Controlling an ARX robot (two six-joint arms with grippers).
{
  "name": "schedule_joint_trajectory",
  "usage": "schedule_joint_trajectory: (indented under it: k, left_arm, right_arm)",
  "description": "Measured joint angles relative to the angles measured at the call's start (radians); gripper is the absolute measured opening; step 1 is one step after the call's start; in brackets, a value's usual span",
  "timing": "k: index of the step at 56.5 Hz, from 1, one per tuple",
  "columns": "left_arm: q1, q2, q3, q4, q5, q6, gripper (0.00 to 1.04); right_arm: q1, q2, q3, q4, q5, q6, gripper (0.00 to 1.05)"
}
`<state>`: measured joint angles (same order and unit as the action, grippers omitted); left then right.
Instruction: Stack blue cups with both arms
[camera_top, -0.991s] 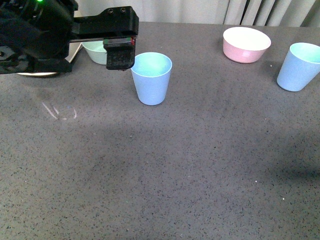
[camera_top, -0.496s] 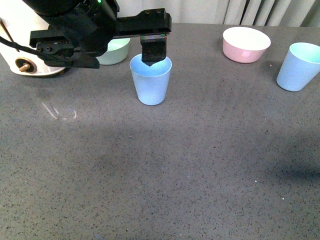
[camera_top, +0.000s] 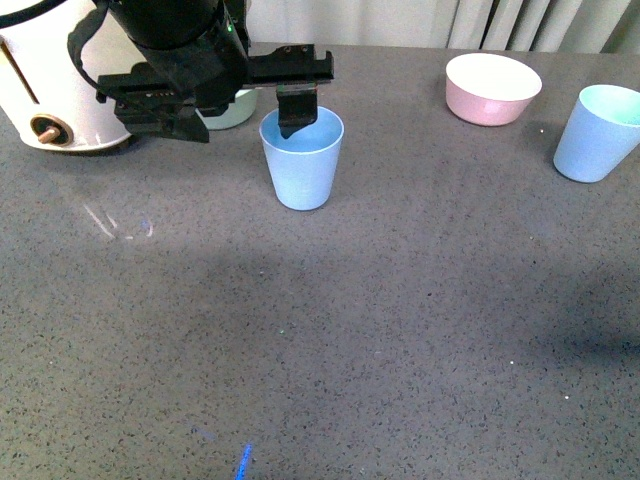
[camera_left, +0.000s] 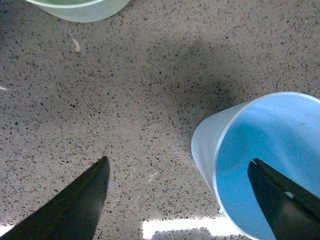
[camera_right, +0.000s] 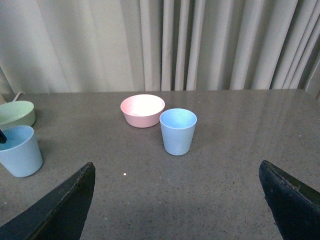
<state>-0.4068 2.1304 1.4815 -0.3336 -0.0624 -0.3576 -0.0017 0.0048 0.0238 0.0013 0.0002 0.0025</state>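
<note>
One blue cup (camera_top: 302, 165) stands upright at the back left of the grey table, also in the left wrist view (camera_left: 270, 165). My left gripper (camera_left: 178, 161) is open and straddles the cup's wall. One of its fingers (camera_top: 297, 112) dips inside the rim, the other is outside over the table. The second blue cup (camera_top: 597, 133) stands upright at the far right, also in the right wrist view (camera_right: 178, 131). My right gripper (camera_right: 176, 163) is open and empty, set back from that cup and facing it. It is out of the front view.
A pink bowl (camera_top: 493, 88) stands at the back, left of the second cup. A sage-green bowl (camera_top: 238, 106) sits behind the left arm, close to the first cup. A white appliance (camera_top: 50, 90) stands at the back left corner.
My left gripper has moved right from beside the first cup until one finger is inside its rim. The arm's body has swung over behind it. Both cups have stayed put.
</note>
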Motion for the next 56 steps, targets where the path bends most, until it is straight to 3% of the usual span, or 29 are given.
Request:
schedule_joint_trajectory:
  k: [12, 17, 23, 43, 56]
  left_arm:
    - [-0.010, 0.034, 0.028, -0.028, 0.010, -0.014, 0.36]
    - [-0.018, 0.034, 0.034, -0.045, 0.017, -0.022, 0.24]
    - [-0.035, 0.034, 0.044, -0.091, 0.037, -0.053, 0.02]
    - [-0.089, -0.009, 0.033, -0.130, 0.074, -0.117, 0.02]
    - [-0.194, -0.089, -0.037, -0.118, 0.064, -0.157, 0.02]
  right_arm:
    - [0.000, 0.000, 0.000, 0.000, 0.000, 0.000, 0.96]
    - [0.000, 0.000, 0.000, 0.000, 0.000, 0.000, 0.96]
    - [0.000, 0.000, 0.000, 0.000, 0.000, 0.000, 0.96]
    - [0.000, 0.000, 0.000, 0.000, 0.000, 0.000, 0.96]
    - [0.000, 0.000, 0.000, 0.000, 0.000, 0.000, 0.96]
